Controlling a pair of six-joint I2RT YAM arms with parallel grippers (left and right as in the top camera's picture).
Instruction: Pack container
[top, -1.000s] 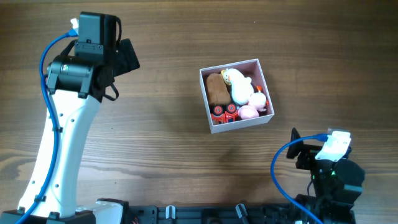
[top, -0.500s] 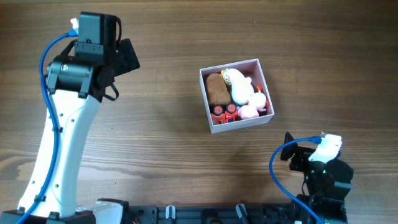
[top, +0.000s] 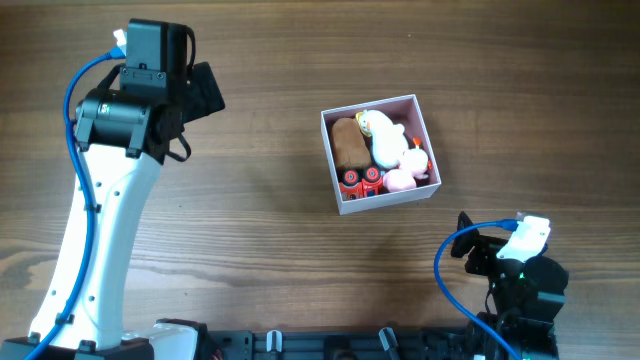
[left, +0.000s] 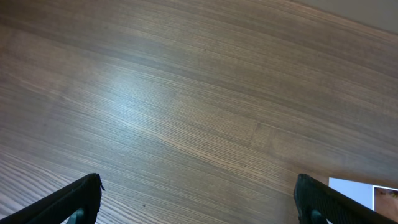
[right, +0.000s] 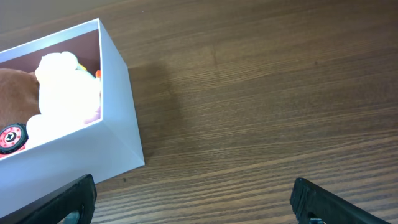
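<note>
Both grippers are open wide and hold nothing. On the left gripper (left: 198, 202) the two black fingertips (left: 79, 198) stand far apart, at the lower corners of the left wrist view. Between them there is only the bare wooden table (left: 186, 93), and they touch no object. A small white corner shows at the lower right edge of that view, but it is too little to say surely what it is.

The right gripper (right: 196, 204) is spread in the same way, with one dark finger at each lower corner of its view and only table wood between them. It is not in contact with anything.

The container (top: 390, 201) stands on the table right of the middle in the overhead view, turned a little out of square. The right gripper is near it, on the side of the table's near edge, with a gap between them. The left gripper is well apart from it, over the far left part of the table.

Inside the container lie a brown soft toy (top: 347, 140), a white toy (top: 380, 138), a pink toy (top: 400, 181) and a red toy (top: 360, 180) with dark round parts. They are packed close, touching each other.
</note>
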